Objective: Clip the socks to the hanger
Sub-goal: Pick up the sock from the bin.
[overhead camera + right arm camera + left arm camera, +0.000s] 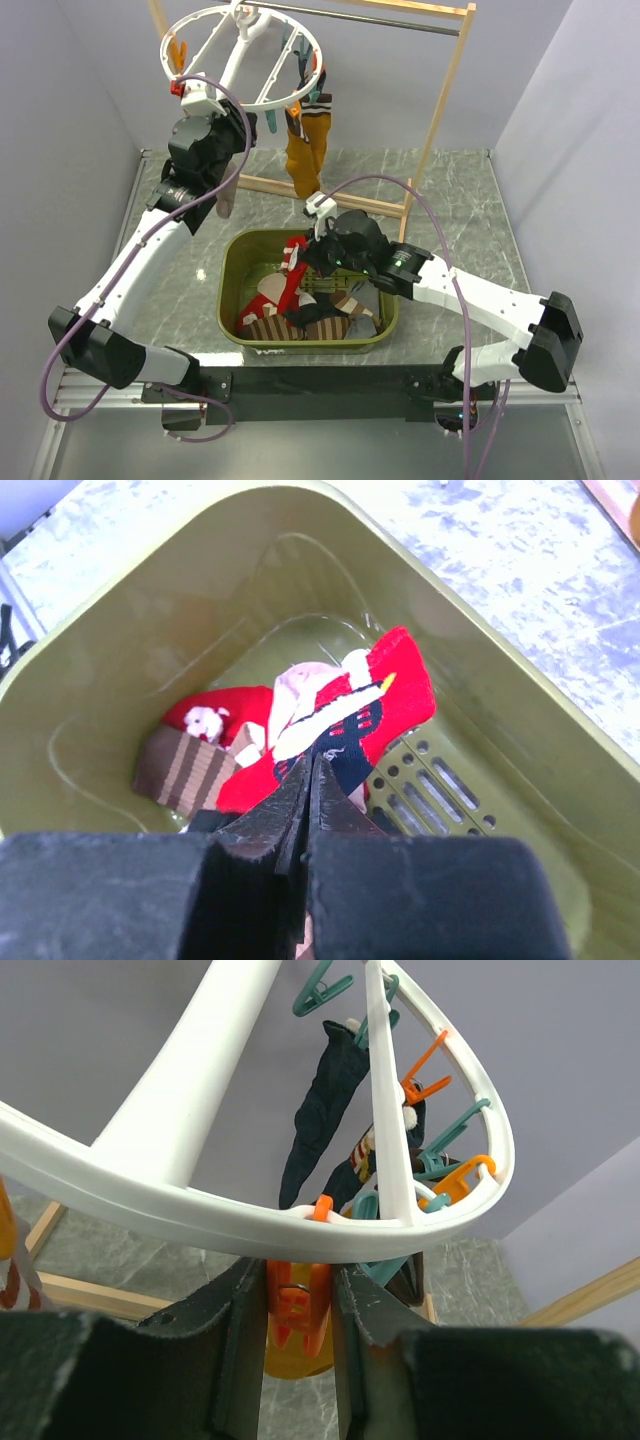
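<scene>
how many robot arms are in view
2. Left arm reaches up to the hanger, left gripper straddling an orange clip. Right arm dips into the green bin, right gripper shut on a red sock. No more visible.

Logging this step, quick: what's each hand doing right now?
Left hand: closed on an orange clip hanging from the hanger.
Right hand: closed, pinching the red sock.

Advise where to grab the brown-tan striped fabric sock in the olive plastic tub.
Probably pinch the brown-tan striped sock at its exposed end, from straight above: it lies flat on the olive plastic tub floor, other end under the red sock, and the walls block side approaches.
</scene>
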`<state>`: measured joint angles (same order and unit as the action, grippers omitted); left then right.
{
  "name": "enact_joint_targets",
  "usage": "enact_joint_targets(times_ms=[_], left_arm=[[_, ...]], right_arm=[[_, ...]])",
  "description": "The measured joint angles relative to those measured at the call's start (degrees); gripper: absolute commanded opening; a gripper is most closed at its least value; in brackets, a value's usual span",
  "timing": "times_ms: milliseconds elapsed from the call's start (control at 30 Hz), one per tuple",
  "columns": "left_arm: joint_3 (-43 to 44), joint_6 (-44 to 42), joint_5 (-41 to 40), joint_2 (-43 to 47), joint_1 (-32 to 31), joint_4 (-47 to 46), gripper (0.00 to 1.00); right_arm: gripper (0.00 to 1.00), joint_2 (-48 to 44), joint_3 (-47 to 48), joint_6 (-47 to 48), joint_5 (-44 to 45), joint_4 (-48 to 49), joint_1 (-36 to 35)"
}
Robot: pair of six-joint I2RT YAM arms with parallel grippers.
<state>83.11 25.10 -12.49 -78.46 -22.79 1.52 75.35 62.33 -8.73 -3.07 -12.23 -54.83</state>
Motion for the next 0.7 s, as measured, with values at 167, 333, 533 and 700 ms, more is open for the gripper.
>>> enact_joint_targets(times_ms=[167,333,533,700], left_arm=[[-1.0,0.1,0.1,0.7,0.0,-0.1,0.17],[-1.4,0.9,0.1,1.4,0.1,-0.1,0.17],[-1.4,1.1,0.2,1.9,0.1,-0.3,0.16],[-1.4,1.1,0.6,1.9,0.1,-0.3,0.16]], right_arm=[[0.0,-1.5,-4.3,-1.4,0.5,3.1,0.9],[0.0,-4.2,-6.5,-2.6,-1.0,4.7,3.3],[0.02,-3.7,-6.6,0.0,-1.1,-1.6,4.6],[0.41,-4.2,-9.9,-0.2,-1.0,-7.2,4.8]])
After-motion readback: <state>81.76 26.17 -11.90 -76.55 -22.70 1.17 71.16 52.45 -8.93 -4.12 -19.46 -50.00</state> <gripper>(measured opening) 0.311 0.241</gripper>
